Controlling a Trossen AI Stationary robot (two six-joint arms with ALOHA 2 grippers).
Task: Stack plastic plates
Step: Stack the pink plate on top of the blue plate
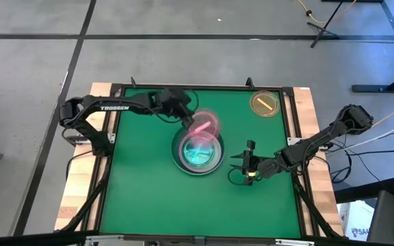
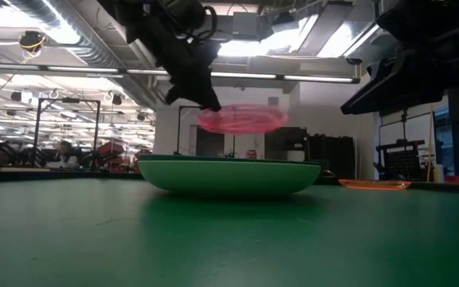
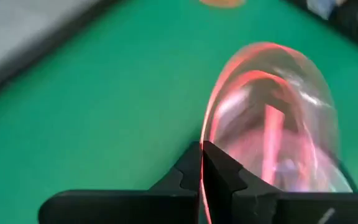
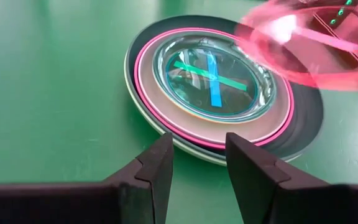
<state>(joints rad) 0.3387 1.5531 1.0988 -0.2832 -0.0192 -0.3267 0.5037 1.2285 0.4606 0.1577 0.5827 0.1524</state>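
Carrying: the left gripper [image 1: 185, 117] is clamped on the rim of the small pink plate [image 1: 205, 124], its fingers [image 3: 188, 175] pinched tight either side of the edge, and holds it in the air over the stack [image 1: 198, 152].
Step in hand: the pink plate looks to be on its way onto the stack; I judge the task well along, with at least one plate not yet gathered.
Nearest the stack: the right gripper [image 1: 250, 164] waits just beside it above the green table [image 1: 142, 198], fingers [image 4: 151, 171] parted with nothing between them, pointing at the stack's rim.
Stack itself: large plates nested at the bottom, a dark outer rim and a pink ring [image 4: 166, 121] showing, with a bluish-green translucent small plate [image 4: 213, 78] sitting in the middle.
Pink plate against the stack: above it and off towards the table's far edge, tilted, clear of the plates below in the low view.
Next move, as I read it: bring the plate level and centred over the small plates, lower, then let go.
Far from the stack: an amber small plate [image 1: 265, 103] lies alone, well apart, near the table's far corner on the right arm's side.
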